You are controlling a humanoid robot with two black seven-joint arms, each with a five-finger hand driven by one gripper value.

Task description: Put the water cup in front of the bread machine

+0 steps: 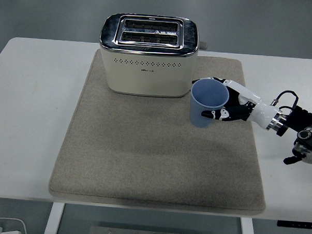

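We have the blue cup (209,103) in our right robot hand (232,104), the fingers (214,114) curled around its side from the right, so it is gripped and not free. The cup stands upright with its open mouth up and looks empty. It is over the grey mat (143,163), just off the front right corner of the bread machine (148,54), close to it but apart from it. Its base hangs a little above the mat.

The left arm is not in sight.

We judge that we are in the carrying step: the cup is held and on its way, but it is not yet where the task wants it. The bread machine sits at the far end of the mat with its slots up and its perforated front face turned toward us. The bare stretch of mat in front of that face is the target, and the cup is to the right of it.

The next move calls for taking the cup to the left and a little nearer to us, so that it comes to the middle of the front face. We should keep it upright, clear of the machine's corner, then set it down flat on the mat and loosen the fingers.

The white table (37,112) beyond the mat holds nothing that matters here.
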